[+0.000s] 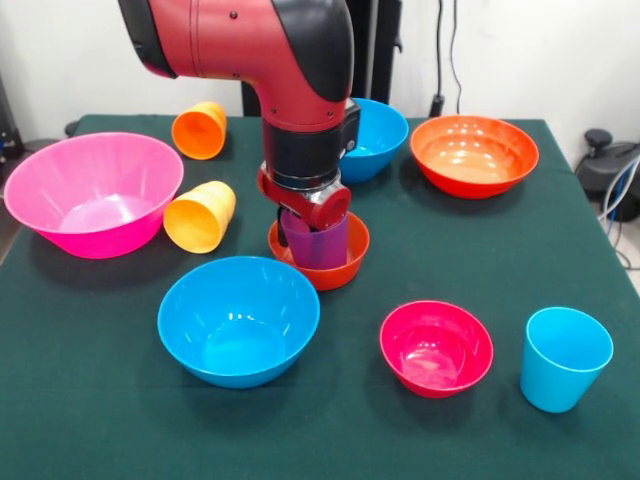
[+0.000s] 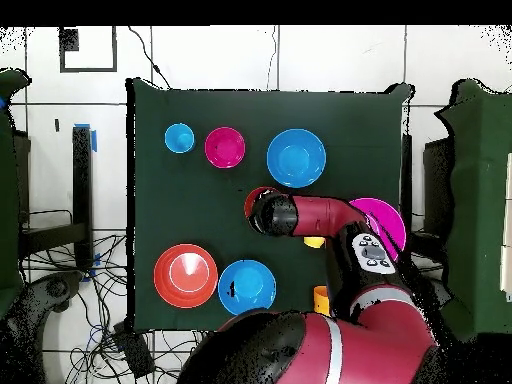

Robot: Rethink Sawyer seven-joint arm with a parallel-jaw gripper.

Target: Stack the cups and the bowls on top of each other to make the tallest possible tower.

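Observation:
The translucent purple cup (image 1: 320,246) stands upright inside the small orange bowl (image 1: 322,270) at the table's middle. My gripper (image 1: 312,225) is straight above it, its fingers reaching down below the cup's rim. In the overhead view the gripper (image 2: 266,213) covers the cup, and only the bowl's rim (image 2: 251,199) shows. The orange cup (image 1: 200,130) and the yellow-orange cup (image 1: 200,217) lie on their sides. The light blue cup (image 1: 564,358) stands upright at the front right.
The large pink bowl (image 1: 92,192) is at the left, a blue bowl (image 1: 238,320) in front, another blue bowl (image 1: 372,138) behind the arm. The wide orange-red bowl (image 1: 473,155) is at the back right and the small magenta bowl (image 1: 436,347) at the front.

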